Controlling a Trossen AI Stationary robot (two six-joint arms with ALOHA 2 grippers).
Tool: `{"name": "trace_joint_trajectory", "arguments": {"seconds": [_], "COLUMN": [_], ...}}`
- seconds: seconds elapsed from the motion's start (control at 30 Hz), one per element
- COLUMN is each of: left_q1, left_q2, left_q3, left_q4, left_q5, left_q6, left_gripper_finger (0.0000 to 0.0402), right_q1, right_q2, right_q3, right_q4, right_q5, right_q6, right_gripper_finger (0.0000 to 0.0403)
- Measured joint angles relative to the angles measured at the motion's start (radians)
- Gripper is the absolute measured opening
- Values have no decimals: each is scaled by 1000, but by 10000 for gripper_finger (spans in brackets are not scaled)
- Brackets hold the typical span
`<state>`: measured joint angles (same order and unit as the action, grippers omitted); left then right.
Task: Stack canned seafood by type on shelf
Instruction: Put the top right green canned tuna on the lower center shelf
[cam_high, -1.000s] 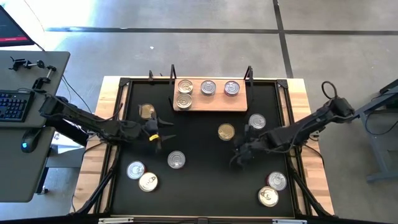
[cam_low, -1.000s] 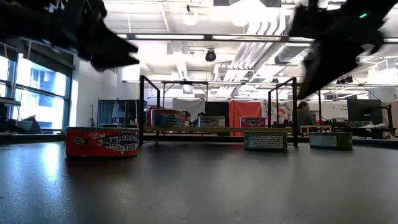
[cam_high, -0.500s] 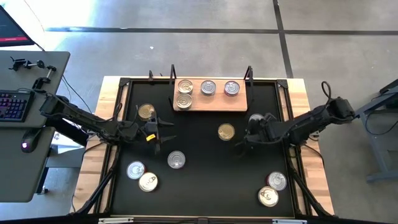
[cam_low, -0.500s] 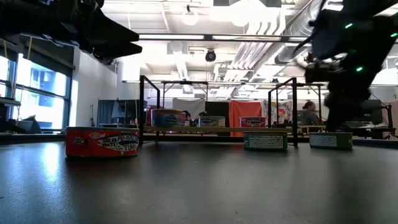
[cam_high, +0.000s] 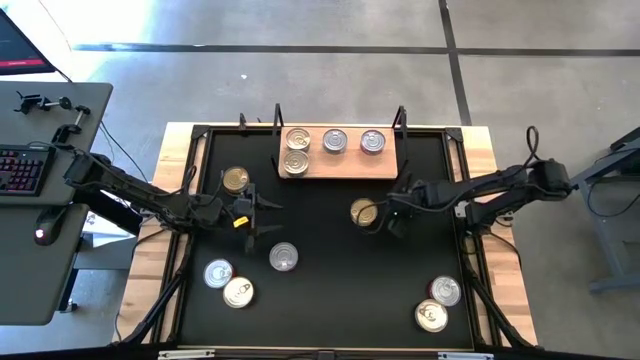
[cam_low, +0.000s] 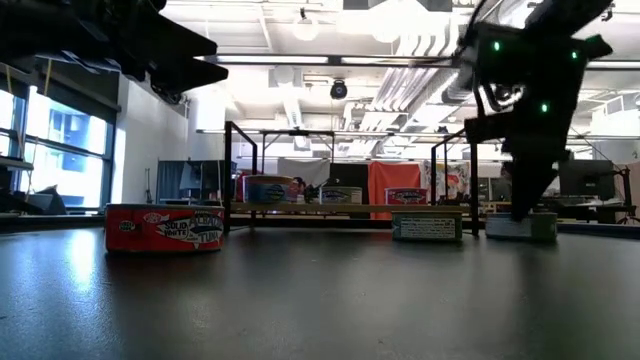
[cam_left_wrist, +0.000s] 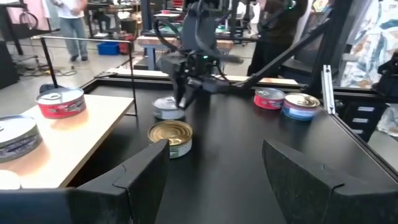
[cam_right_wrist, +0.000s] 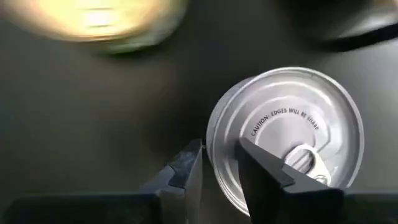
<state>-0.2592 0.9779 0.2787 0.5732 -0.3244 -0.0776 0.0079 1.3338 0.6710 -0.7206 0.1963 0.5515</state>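
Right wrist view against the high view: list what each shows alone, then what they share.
Only the right wrist view: a silver tin with a pull tab and a sharp-edges caution on its lid, right at the right gripper. From above, the arm hides it.

Only the high view: the shelf bearing four tins, the left gripper, and loose tins across the black mat.

Both: the gold tin, blurred in the wrist view.

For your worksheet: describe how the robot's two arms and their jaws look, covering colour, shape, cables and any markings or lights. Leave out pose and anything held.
Both arms are dark, slim and jointed, with black cables looping along them. The left gripper carries a small yellow marking near its wrist and has broad, flat, black wedge-shaped fingers. The right gripper shows small green lights on its body in the low view, and its fingers look dark and blocky.
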Motion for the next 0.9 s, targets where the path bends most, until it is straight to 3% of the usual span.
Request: {"name": "trace_joint_trajectory", "arguments": {"seconds": [0.17,0.3,0.37,0.43,0.53,0.67,0.77,0.9], "left_q1": [-5,-5,-5,-5,-5,-5,-5,-5], "left_q2": [0,0,0,0,0,0,0,0], "left_q3": [0,0,0,0,0,0,0,0], "left_q4": [2,2,2,1,2,1,1,1], "left_q5": [0,0,0,0,0,0,0,0], "left_q6": [-9,-16,-16,-16,-16,-15,1,2], "left_gripper_finger": [248,248,248,248,248,248,248,248], "right_q1": [107,234,292,330,351,315,281,241], "right_q2": [3,3,2,2,2,2,0,0], "right_q3": [90,141,177,205,215,158,82,-6], "right_q4": [88,307,276,139,-152,-463,-441,-125], "right_q5": [-220,-324,-257,-107,94,164,142,36], "right_q6": [60,-58,-49,37,291,674,713,601], "right_gripper_finger": [87,87,87,87,87,87,87,87]}}
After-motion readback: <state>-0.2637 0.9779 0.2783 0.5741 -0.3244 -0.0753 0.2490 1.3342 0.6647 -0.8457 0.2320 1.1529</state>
